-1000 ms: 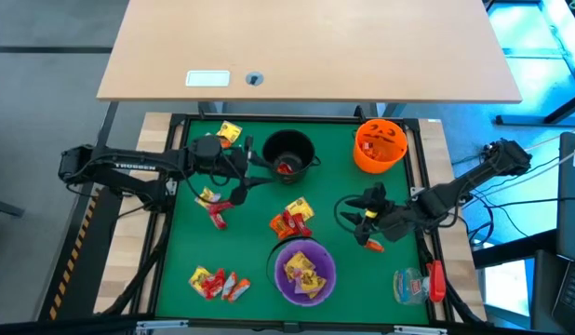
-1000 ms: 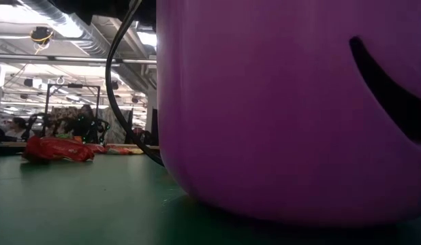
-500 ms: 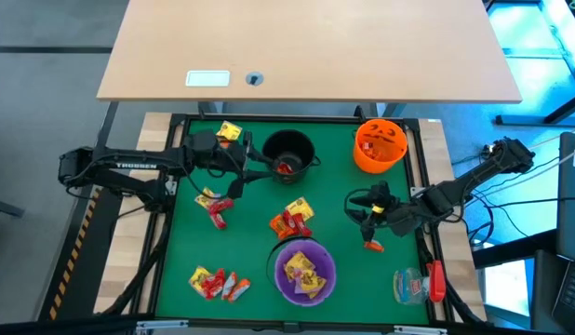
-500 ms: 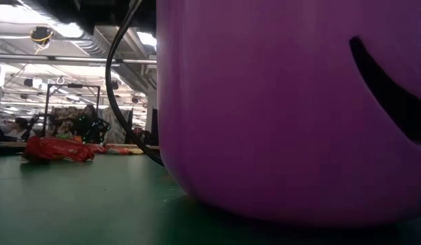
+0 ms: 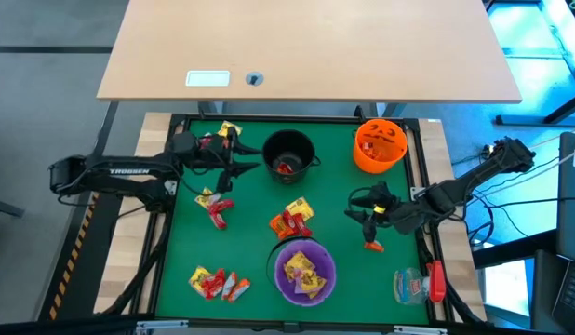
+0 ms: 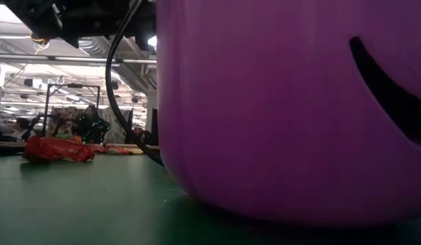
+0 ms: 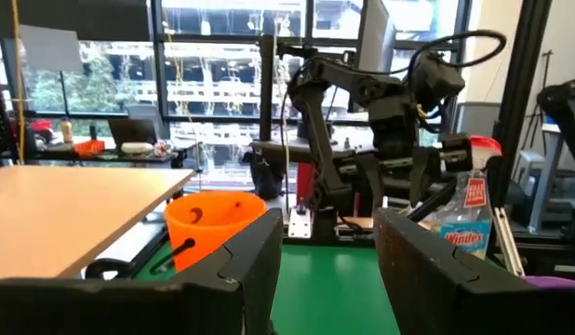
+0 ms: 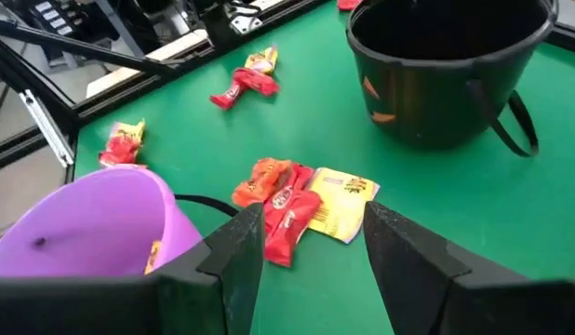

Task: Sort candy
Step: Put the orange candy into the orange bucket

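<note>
Candy in red, yellow and orange wrappers lies in groups on the green mat: at the far left [image 5: 228, 131], left of centre [image 5: 213, 207], in the centre [image 5: 291, 220], at the near left [image 5: 216, 283], plus one orange piece [image 5: 372, 245]. More candy lies in the black bowl [image 5: 289, 154], the orange bowl [image 5: 380, 145] and the purple bowl [image 5: 304, 271]. My left gripper [image 5: 241, 160] hangs open just left of the black bowl, with nothing between its fingers [image 7: 327, 251]. My right gripper [image 5: 365, 216] is open above the mat, just beyond the orange piece, and faces the centre pile [image 8: 301, 200].
A clear plastic spray bottle with a red part [image 5: 419, 284] lies at the mat's near right corner. The purple bowl's wall [image 6: 285, 109] fills most of the low view, with a red candy [image 6: 57, 148] to its left. A wooden table [image 5: 306, 46] stands beyond the mat.
My left gripper has drawn back from the red and yellow candy left of centre toward the far edge and a little left, ending beside the black bowl. Part of that arm now shows at the top of the low view. The candy has stayed in place.
</note>
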Action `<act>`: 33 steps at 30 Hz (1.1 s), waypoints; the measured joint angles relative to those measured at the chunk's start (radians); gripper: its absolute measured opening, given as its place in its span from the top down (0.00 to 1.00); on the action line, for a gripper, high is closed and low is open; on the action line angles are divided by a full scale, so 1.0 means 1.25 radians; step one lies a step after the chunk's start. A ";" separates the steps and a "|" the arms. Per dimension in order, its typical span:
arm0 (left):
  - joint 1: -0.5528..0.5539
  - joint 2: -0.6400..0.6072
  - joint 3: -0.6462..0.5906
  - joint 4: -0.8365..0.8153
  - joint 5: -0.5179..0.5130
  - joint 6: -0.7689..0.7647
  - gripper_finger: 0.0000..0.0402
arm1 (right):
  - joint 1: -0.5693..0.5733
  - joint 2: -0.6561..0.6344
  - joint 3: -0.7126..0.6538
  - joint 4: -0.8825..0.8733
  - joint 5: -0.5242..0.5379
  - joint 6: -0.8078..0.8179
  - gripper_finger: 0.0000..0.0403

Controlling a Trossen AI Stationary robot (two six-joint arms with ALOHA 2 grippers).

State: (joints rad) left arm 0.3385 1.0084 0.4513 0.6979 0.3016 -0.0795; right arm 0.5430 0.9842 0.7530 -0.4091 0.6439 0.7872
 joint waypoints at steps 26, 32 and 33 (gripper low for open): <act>0.046 -0.028 -0.064 -0.007 -0.025 -0.016 0.60 | 0.000 -0.113 -0.206 0.275 -0.064 -0.028 0.55; 0.065 -0.028 -0.064 -0.060 -0.014 -0.049 0.60 | 0.000 -0.126 -0.206 0.204 -0.073 -0.001 0.55; 0.062 -0.028 -0.064 -0.070 -0.014 -0.056 0.60 | 0.000 -0.121 -0.206 0.190 -0.090 0.013 0.55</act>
State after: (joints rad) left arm 0.4161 0.9733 0.3710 0.6108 0.2841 -0.1496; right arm 0.5426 0.8326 0.4953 -0.1715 0.5314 0.8032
